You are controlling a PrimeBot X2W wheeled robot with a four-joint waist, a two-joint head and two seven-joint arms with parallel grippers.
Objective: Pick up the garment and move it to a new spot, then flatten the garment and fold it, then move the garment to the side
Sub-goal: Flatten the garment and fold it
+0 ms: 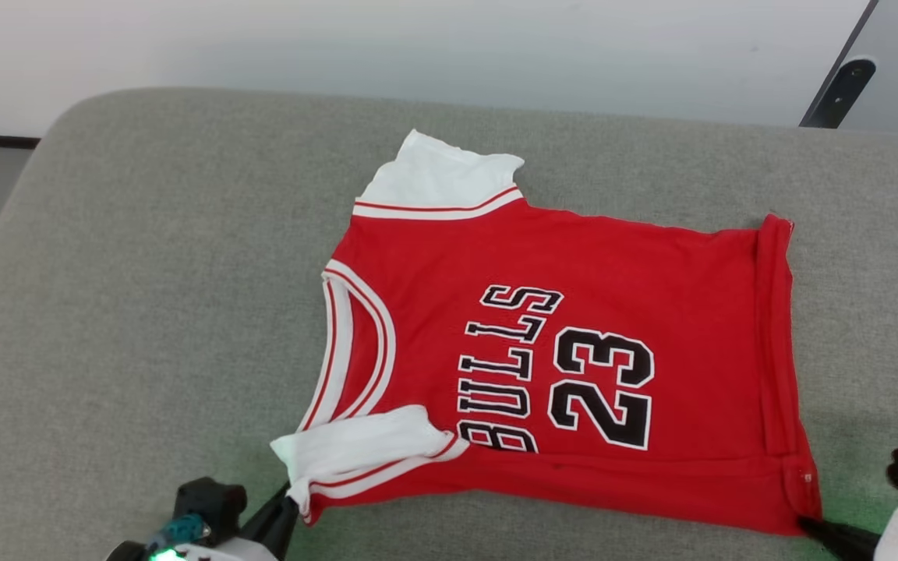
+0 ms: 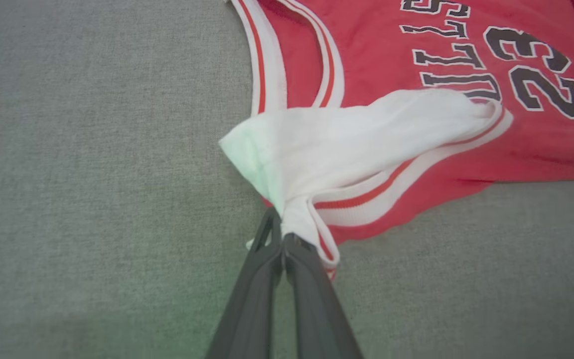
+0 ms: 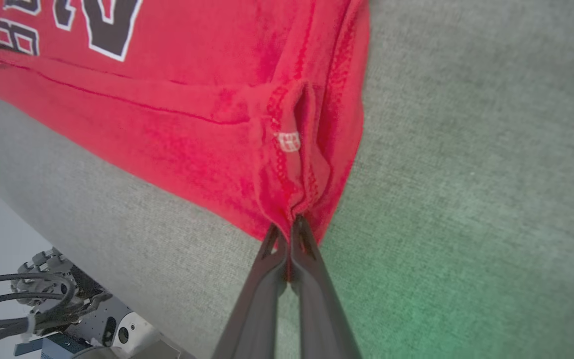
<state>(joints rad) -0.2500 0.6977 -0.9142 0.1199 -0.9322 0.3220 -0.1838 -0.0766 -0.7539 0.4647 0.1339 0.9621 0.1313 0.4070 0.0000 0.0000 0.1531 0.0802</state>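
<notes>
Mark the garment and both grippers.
garment [image 1: 652, 265]: head view, red front panel.
left gripper [image 2: 282, 238]: left wrist view, between fingertips pinching the white sleeve.
right gripper [image 3: 290, 228]: right wrist view, between fingertips pinching the hem corner.

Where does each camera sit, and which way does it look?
Head view: on the head, looking down at the red jersey on a grey cushion; left gripper and right gripper in the bottom corners.
Left wrist view: on that wrist, looking along its shut fingers at the white sleeve they pinch.
Right wrist view: likewise, pinching the hem corner.
All share the jersey's black lettering.
</notes>
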